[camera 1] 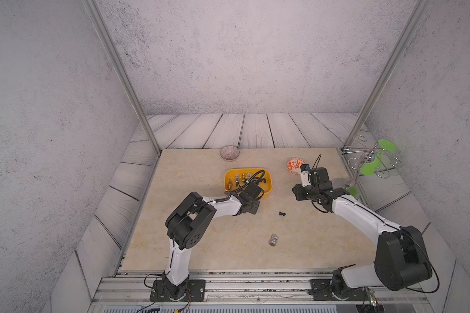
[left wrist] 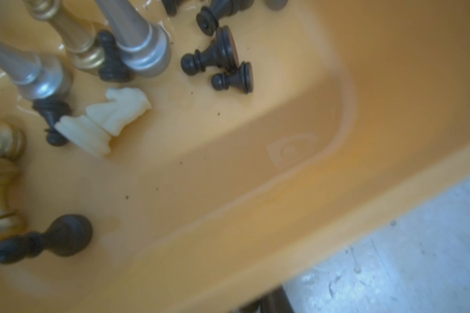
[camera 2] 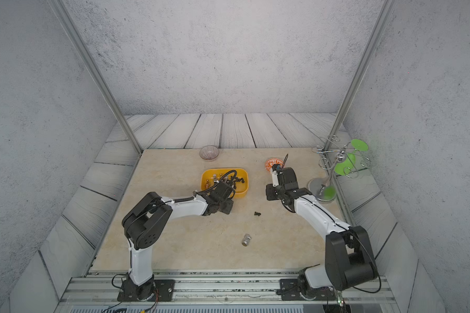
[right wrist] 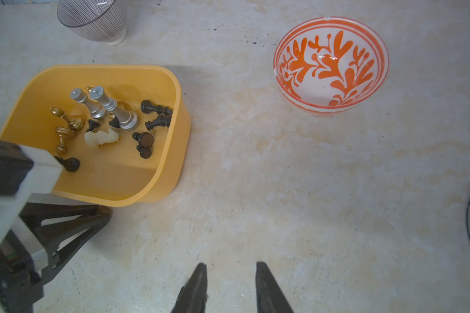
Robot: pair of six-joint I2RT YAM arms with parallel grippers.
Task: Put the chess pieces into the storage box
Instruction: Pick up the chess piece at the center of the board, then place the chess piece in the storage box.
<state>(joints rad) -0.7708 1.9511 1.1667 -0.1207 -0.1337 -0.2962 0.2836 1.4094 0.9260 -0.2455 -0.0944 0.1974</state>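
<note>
Right wrist view: my right end effector (right wrist: 229,264) has its fingers a narrow gap apart, nothing between them, above bare tabletop (right wrist: 282,189).
Left end effector (right wrist: 101,214): fingers a small gap apart, just outside the storage box (right wrist: 174,162) at its near wall; whether it grips anything I cannot tell.
Storage box: on the tabletop, to the left of my right end effector.
Pieces inside: silver pieces (right wrist: 120,113) and gold pieces (right wrist: 68,120) upright; cream knight (right wrist: 102,136) and black pawns (right wrist: 144,141) lying down.
Loose pieces: in both top views a black piece (camera 1: 282,214) (camera 2: 257,214) lies between the two end effectors, and a silver piece (camera 1: 273,239) (camera 2: 246,239) lies nearer the arm bases.
Patterned bowl (right wrist: 330,65): beyond my right end effector.
</note>
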